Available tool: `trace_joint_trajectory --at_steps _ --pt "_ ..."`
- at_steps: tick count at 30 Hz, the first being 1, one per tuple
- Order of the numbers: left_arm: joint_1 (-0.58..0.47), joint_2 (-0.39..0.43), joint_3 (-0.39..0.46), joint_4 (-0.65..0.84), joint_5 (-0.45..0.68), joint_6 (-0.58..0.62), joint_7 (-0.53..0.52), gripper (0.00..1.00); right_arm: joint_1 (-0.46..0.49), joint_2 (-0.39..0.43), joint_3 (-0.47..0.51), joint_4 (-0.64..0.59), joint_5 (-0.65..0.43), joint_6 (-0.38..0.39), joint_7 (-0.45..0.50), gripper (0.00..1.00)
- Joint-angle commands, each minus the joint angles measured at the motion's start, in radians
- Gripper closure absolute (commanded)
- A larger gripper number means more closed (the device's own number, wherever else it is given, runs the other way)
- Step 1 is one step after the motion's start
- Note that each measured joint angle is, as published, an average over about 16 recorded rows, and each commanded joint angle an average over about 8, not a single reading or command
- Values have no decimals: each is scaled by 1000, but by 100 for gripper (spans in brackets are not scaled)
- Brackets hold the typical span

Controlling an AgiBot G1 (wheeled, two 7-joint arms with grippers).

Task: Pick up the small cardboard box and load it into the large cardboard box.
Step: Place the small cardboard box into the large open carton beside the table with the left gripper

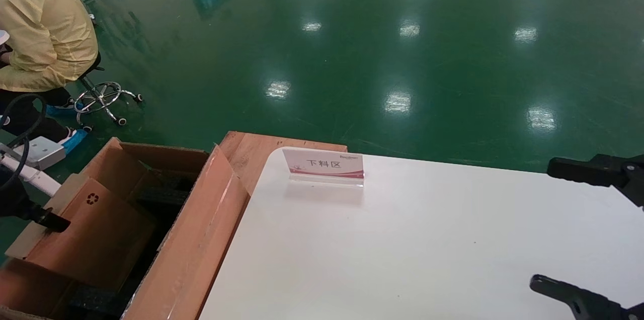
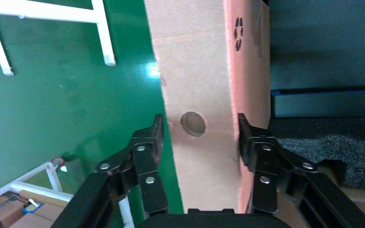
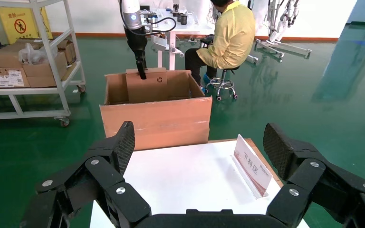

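Left gripper (image 2: 198,135) pinching small cardboard box (image 1: 93,232) (finger-hole end), box tilted inside large cardboard box (image 1: 193,239), 9 o'clock off white table (image 1: 427,249). Right gripper (image 3: 199,152) spread, idle over table, 3 o'clock.

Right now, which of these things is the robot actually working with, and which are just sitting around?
Part of the job:
- small cardboard box, clamped by the left gripper
- large cardboard box, with the small one partly inside it

Just around:
- white table
- sign stand on the table
- right gripper, open over the table
- seated person in yellow
- shelf cart
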Motion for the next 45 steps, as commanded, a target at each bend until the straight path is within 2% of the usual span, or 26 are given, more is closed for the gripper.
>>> trace_joint_trajectory --at_steps 1,15,23,32,41,45 --pt "-1 -1 0 -1 1 0 0 0 0 0 0 0 0 0 0 0" --pt "-40 1 -22 -52 0 -17 29 0 0 0 0 0 0 0 0 0" --pt "-161 -15 -73 -208 37 -46 83 0 1 0 -1 -1 0 0 0 0" --pt "-260 -94 -146 -416 32 -161 168 0 1 0 -1 -1 1 0 -1 0" --pt "-240 -90 -155 -458 30 -180 198 0 1 0 -1 -1 0 0 -1 0" --pt "-182 -78 -222 -457 -2 -159 229 0 1 0 -2 -1 0 0 -1 0"
